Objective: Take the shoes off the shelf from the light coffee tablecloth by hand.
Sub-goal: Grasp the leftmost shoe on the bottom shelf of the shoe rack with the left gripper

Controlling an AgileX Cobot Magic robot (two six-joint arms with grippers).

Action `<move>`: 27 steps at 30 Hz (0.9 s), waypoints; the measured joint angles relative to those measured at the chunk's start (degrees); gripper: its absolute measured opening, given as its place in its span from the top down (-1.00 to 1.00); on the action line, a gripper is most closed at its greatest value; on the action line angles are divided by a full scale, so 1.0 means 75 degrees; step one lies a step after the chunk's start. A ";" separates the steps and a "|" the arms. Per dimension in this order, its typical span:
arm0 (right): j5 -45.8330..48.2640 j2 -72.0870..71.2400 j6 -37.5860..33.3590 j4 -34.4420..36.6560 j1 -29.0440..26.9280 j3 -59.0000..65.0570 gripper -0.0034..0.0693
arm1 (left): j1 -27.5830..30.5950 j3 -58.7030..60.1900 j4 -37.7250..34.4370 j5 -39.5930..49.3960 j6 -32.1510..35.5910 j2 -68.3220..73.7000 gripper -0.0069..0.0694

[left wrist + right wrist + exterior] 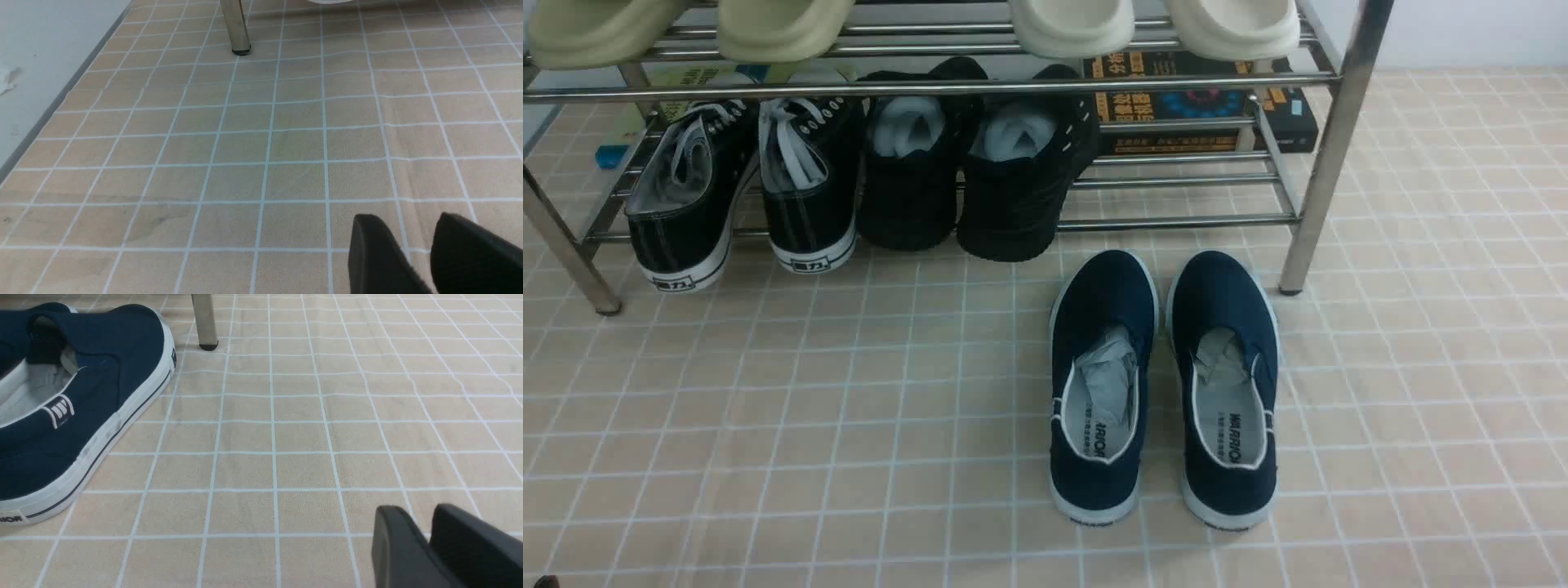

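The shoes, a pair of black lace-up sneakers with white laces and soles (690, 204) (809, 192), stand heels outward at the left end of the lower tier of the chrome shelf (1331, 155). The shelf stands on the light coffee tablecloth (849, 425). Neither gripper shows in the front view. In the left wrist view my left gripper (406, 218) hovers low over bare cloth, open, with a gap and nothing between its fingers; a shelf leg (237, 28) is well ahead. In the right wrist view my right gripper (416, 510) is partly open, with nothing between its fingers, over cloth.
All-black shoes stuffed with white paper (968, 163) sit beside the sneakers. Navy slip-ons (1160, 384) stand on the cloth in front of the shelf, one close to my right gripper (81, 408). Pale slippers (768, 28) fill the top tier. A dark box (1201, 106) lies behind.
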 joint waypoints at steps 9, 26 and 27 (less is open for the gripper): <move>0.0000 0.0000 0.0000 -0.0006 0.0000 0.0000 0.47 | 0.0000 0.0000 0.0000 0.0000 0.0000 0.0000 0.19; 0.0000 0.0000 0.0000 0.0002 0.0000 0.0000 0.41 | 0.0000 0.0000 0.0000 0.0000 0.0000 0.0000 0.19; 0.0000 0.0000 0.0000 0.0002 0.0000 0.0000 0.41 | 0.0000 0.0000 0.0000 0.0000 0.0000 0.0000 0.19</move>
